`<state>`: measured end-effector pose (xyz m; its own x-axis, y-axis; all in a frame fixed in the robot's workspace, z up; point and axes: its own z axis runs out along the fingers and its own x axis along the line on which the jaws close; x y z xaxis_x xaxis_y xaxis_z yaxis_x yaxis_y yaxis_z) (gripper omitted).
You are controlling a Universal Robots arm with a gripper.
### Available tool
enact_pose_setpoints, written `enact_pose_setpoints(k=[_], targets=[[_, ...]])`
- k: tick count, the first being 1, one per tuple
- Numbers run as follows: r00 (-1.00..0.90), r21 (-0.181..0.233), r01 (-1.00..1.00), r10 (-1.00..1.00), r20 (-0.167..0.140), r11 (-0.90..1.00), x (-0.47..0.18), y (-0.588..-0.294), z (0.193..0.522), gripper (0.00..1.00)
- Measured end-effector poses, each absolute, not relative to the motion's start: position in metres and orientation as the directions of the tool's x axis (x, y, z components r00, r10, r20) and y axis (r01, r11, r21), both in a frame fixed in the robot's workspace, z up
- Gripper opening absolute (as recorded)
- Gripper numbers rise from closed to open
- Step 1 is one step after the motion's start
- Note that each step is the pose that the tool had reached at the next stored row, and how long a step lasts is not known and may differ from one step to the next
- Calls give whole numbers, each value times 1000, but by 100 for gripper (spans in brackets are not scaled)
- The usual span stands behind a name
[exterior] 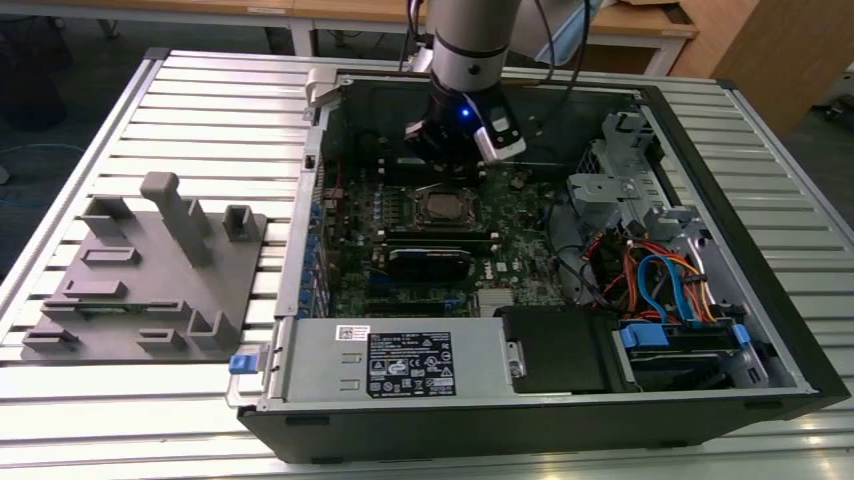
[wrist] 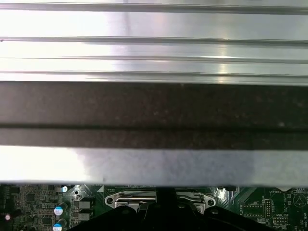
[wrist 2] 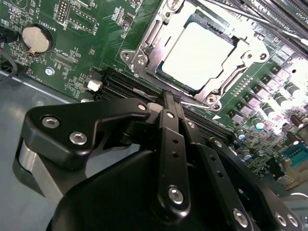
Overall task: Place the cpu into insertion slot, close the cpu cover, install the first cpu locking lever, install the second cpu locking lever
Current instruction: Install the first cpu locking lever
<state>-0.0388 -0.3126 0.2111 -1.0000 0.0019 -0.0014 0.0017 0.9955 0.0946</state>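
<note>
Hovering low inside the open case, the gripper (wrist 2: 169, 96) has its two black fingers pressed together at the tips, with nothing between them. In the second wrist view the tips sit just beside the near edge of the insertion slot (wrist 2: 190, 89), over the long black memory slots (wrist 2: 115, 85). The cpu (wrist 2: 202, 50) lies flat in that slot with its pale metal top facing up. The cpu cover (wrist 2: 149, 36) is folded down around it, so the chip shows through the square window. A thin locking lever (wrist 2: 233, 77) runs along one side of the frame; I cannot tell whether it is hooked. Further along the green board (wrist 2: 82, 67) sits a round coin battery (wrist 2: 37, 39).

In the exterior view the arm reaches down into the computer case (exterior: 747, 380), and its wrist is just past the socket, towards the far wall. A black card (exterior: 427, 262) lies on the near side of the socket, and the power supply (exterior: 400, 360) is nearer again. The case rests on a slatted table (exterior: 214, 110). A grey fixture (exterior: 147, 270) stands well apart on the exterior view's left.
</note>
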Motion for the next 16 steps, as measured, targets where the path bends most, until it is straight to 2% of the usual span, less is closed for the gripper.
enact_pose_setpoints(k=[16], targets=[[-1000, 95, -8, -7, -1, 995, -39, -310, 214, 10]])
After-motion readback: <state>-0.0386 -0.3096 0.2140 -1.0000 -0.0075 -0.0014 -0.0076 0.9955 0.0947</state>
